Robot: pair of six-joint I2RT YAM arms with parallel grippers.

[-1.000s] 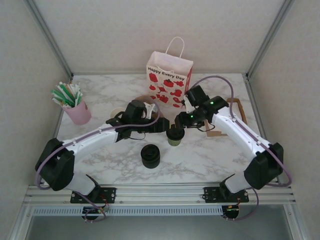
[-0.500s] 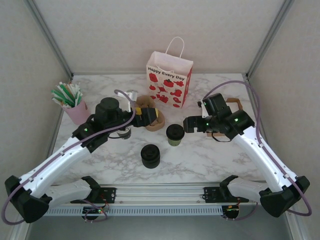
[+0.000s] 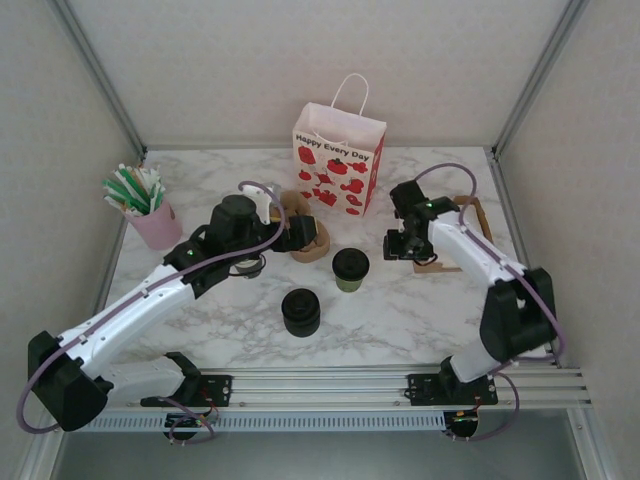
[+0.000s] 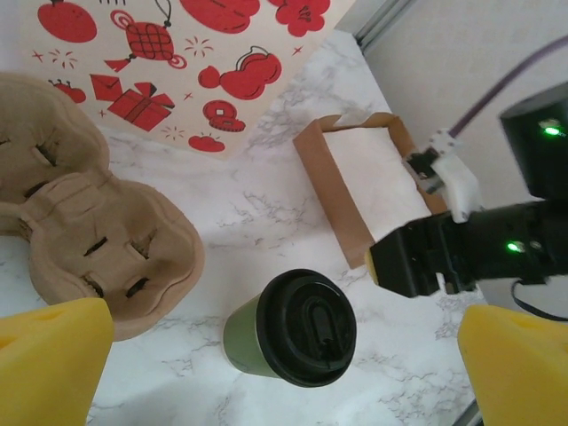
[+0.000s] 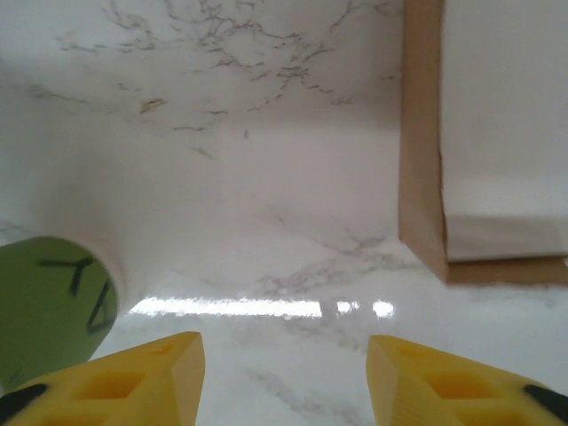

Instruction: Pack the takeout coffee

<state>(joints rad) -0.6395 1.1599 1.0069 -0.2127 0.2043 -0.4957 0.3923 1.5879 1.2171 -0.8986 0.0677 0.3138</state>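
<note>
**One coffee, mid-desk, nobody holding it**

Top view: one takeout coffee stands on the desk between the left claw and right claw. There's also one black lid stack, one printed gift bag and one pink straw cup.

Left wrist: pads spread wide and empty, coffee lid below, one cardboard carrier.

Right wrist: fingers half open. Here you get the black scribble on the coffee's green side, plus one shallow brown box.

I see a glossy, marble-look table throwing back the light. The cup has a matt green paper body and a smooth black plastic lid. The carrier at left looks like rough brown pulp.
</note>
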